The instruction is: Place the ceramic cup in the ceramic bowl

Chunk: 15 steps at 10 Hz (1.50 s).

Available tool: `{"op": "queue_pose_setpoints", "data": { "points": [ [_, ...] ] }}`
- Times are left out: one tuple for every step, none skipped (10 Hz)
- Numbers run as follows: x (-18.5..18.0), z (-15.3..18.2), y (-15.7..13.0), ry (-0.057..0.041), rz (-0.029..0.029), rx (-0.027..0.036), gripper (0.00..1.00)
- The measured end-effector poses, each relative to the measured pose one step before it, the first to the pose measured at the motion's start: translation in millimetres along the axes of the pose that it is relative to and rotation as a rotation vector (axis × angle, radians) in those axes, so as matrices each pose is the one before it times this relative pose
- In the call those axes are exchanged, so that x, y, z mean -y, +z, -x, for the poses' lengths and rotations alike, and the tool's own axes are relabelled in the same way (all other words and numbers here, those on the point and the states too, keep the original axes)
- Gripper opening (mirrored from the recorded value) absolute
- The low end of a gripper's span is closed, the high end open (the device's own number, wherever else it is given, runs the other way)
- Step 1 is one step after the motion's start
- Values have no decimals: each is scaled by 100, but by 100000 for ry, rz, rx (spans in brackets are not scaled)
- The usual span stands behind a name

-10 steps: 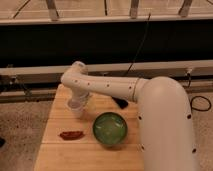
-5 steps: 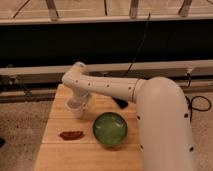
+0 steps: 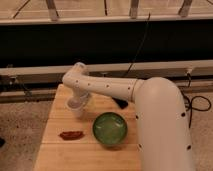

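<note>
The ceramic cup (image 3: 77, 110), small and white, stands on the wooden table (image 3: 55, 155) toward its left side. My gripper (image 3: 78, 102) is right at the cup, coming down on it from above at the end of the white arm, and it blends with the cup. The ceramic bowl (image 3: 110, 129), green and glossy inside, sits to the right of the cup and a little nearer the front, apart from it, with nothing in it.
A reddish-brown flat item (image 3: 71, 135) lies left of the bowl, in front of the cup. A black object (image 3: 120, 103) lies behind the bowl under the arm. My large white arm body (image 3: 162, 130) covers the table's right side. A dark wall with rails runs behind.
</note>
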<state>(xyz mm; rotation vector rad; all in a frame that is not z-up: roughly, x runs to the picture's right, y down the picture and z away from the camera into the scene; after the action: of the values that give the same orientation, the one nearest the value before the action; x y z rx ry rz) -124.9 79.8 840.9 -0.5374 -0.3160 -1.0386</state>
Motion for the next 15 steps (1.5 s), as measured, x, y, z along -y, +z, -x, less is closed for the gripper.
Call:
{"op": "queue_pose_setpoints", "data": {
  "points": [
    [3, 41, 215, -239, 255, 375, 50],
    [29, -26, 154, -194, 154, 76, 43],
    [1, -122, 61, 17, 104, 6, 32],
    [-159, -41, -296, 222, -73, 45, 23],
    [-276, 47, -381, 406, 9, 492, 11],
    [-85, -152, -482, 234, -229, -278, 4],
    [-192, -42, -333, 306, 74, 229, 1],
    [-379, -276, -901, 275, -64, -144, 1],
    [-893, -335, -798, 538, -166, 354, 1],
    [-666, -349, -343, 481, -63, -200, 1],
    [-514, -2, -444, 331, 425, 288, 1],
    [-48, 185, -75, -128, -234, 358, 1],
    [-315, -74, -260, 512, -248, 216, 1],
    [-531, -127, -422, 407, -231, 382, 1],
    [-762, -286, -381, 452, -52, 259, 1]
  ]
}}
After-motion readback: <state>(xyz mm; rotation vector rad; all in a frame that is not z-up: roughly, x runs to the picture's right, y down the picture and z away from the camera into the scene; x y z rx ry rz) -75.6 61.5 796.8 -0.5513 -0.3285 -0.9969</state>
